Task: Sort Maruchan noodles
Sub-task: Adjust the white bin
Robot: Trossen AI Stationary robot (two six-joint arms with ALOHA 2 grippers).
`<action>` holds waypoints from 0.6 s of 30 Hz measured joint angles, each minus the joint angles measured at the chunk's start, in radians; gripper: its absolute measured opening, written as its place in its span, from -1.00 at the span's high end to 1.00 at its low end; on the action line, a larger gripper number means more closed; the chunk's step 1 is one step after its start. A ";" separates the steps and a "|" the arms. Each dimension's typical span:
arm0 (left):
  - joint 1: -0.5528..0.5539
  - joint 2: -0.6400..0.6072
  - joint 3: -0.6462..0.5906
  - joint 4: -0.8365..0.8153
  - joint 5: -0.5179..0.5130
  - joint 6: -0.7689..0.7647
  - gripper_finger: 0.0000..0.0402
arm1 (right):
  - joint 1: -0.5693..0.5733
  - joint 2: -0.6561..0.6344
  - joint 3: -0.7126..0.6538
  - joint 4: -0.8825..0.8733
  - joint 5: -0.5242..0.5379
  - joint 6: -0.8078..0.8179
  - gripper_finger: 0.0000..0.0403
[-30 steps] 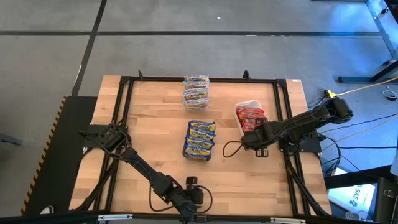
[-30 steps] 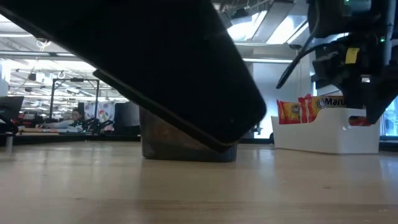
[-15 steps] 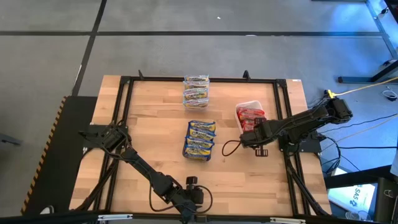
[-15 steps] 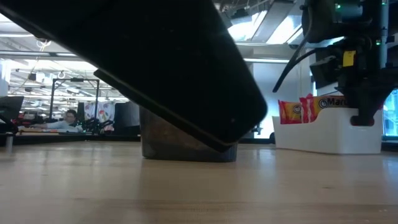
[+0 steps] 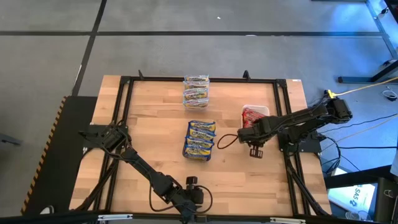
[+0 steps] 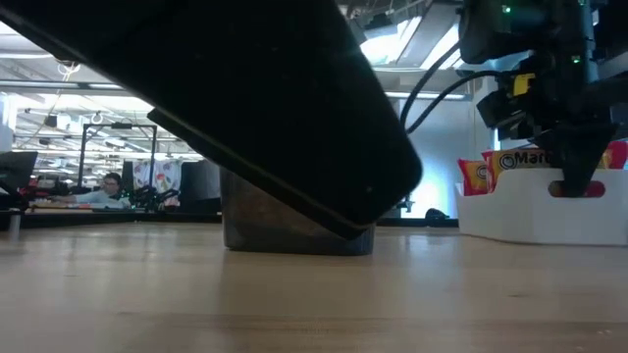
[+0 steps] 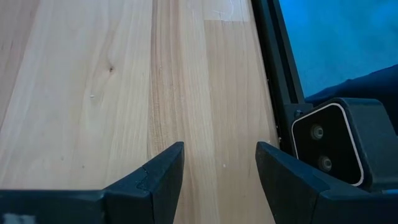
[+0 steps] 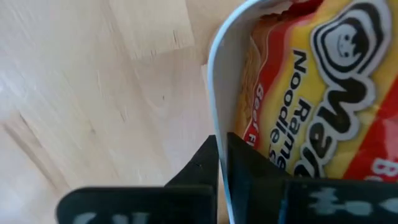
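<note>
Maruchan noodles, crinkly yellow-orange red-banded packets point(image 8: 323, 93), sit in the white plastic tray point(image 8: 219, 87), whose wall the right claw point(image 8: 222, 163) has pinched shut, seemingly to reposition it; the left claw point(image 7: 219, 171) waits open at the wooden surface point(image 5: 155, 137) edge.

The crinkly red-and-yellow plastic noodle packet point(image 8: 323, 93) just beyond the right tool point(image 8: 222, 168) reads "Ramen Noodle" and "Beef".
</note>
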 joint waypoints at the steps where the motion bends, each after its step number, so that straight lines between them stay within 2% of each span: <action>1: 0.000 0.000 0.000 0.000 0.000 0.000 0.03 | 0.000 0.000 0.000 0.003 0.000 0.000 0.98; 11: -0.002 0.000 0.000 0.000 0.000 -0.001 0.03 | -0.004 0.000 0.000 0.025 -0.009 0.003 0.93; 18: -0.002 0.000 0.000 0.001 0.000 -0.003 0.03 | -0.004 0.000 0.013 -0.042 -0.052 -0.004 0.47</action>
